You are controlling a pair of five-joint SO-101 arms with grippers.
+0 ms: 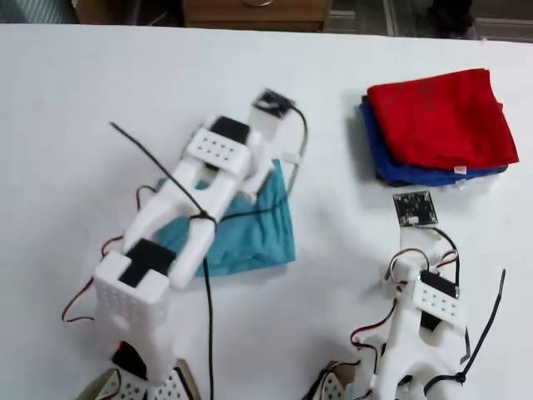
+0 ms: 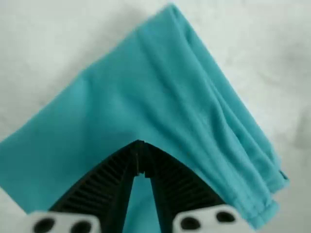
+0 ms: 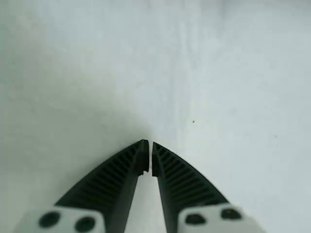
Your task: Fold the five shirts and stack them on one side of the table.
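A white table [image 1: 83, 92] takes up nearly the whole high view. It is evenly lit, with only soft shadows on it. Beyond its far edge stands a brown wooden cabinet [image 1: 256, 13], and beside that is a strip of grey floor [image 1: 358, 17].

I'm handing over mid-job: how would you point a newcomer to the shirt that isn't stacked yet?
On the white table, look under the left arm, near the middle. The teal shirt lies there folded and alone; the red shirt and blue shirt sit stacked at the far right.
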